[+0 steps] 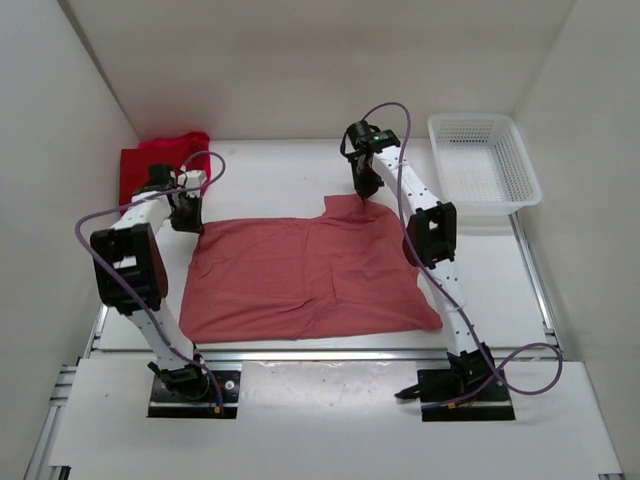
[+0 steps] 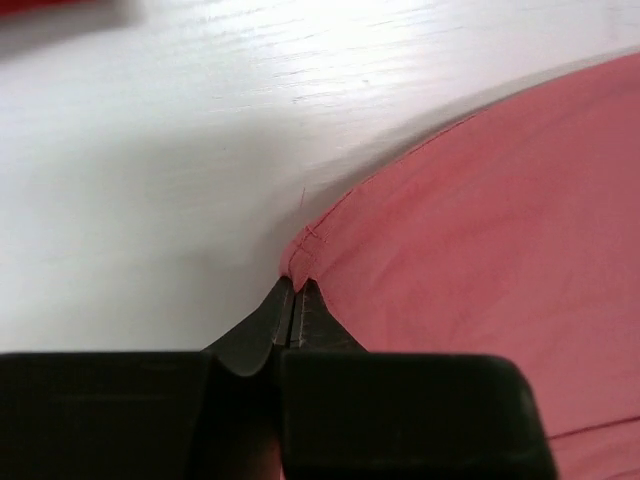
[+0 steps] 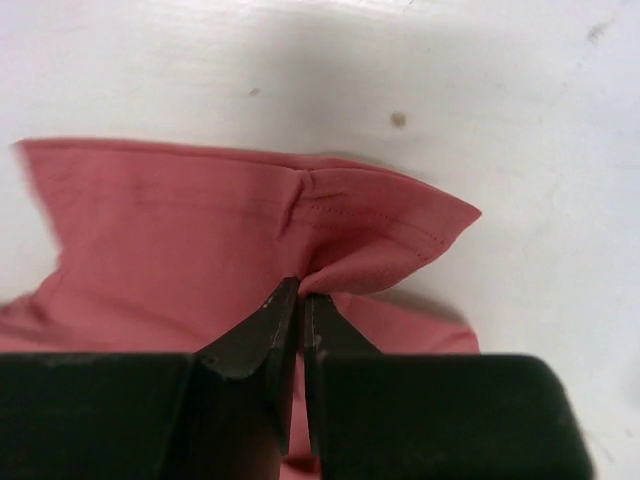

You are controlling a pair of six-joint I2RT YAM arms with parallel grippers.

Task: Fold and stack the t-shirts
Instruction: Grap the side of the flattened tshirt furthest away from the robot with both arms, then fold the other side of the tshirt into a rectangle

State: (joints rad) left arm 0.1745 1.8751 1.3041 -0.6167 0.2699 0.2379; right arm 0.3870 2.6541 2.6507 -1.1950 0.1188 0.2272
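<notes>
A faded salmon-pink t-shirt [image 1: 300, 275] lies spread flat across the middle of the table. My left gripper [image 1: 188, 222] is at its far left corner, shut on the hem corner [image 2: 298, 262] of that shirt. My right gripper [image 1: 366, 197] is at the far right edge, shut on a pinched fold of the sleeve [image 3: 380, 235]. More red t-shirts [image 1: 160, 160], bright and dark, lie bunched in the far left corner behind the left arm.
A white mesh basket [image 1: 484, 165] stands at the far right of the table. White walls close in on the left, back and right. The arm bases [image 1: 190, 385] sit on the near edge.
</notes>
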